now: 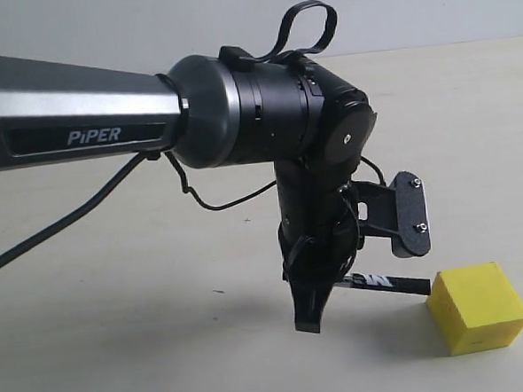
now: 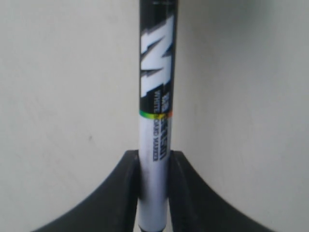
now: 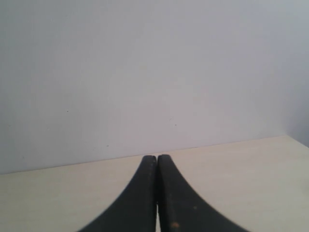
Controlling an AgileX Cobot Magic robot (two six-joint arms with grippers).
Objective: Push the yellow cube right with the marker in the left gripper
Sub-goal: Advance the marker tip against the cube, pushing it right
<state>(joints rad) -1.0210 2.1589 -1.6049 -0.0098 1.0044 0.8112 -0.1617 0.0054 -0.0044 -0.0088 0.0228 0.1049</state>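
We are pinching the slim white-and-black marker [image 1: 382, 283] in the black left gripper [image 1: 308, 317], tip beside the matte yellow cube [image 1: 477, 307], far from the table [image 1: 469, 103]'s back edge. Pushing off-centre, we are risking spinning it.

The left arm [image 1: 78, 105] reaches in level from the left, its wrist [image 1: 329, 138] bent so the left tool [image 1: 308, 322] points down toward the surface [image 1: 120, 347], fingers clamped on the marker [image 1: 382, 283]. The right tool [image 3: 157, 193] has its fingers pressed together along their length.
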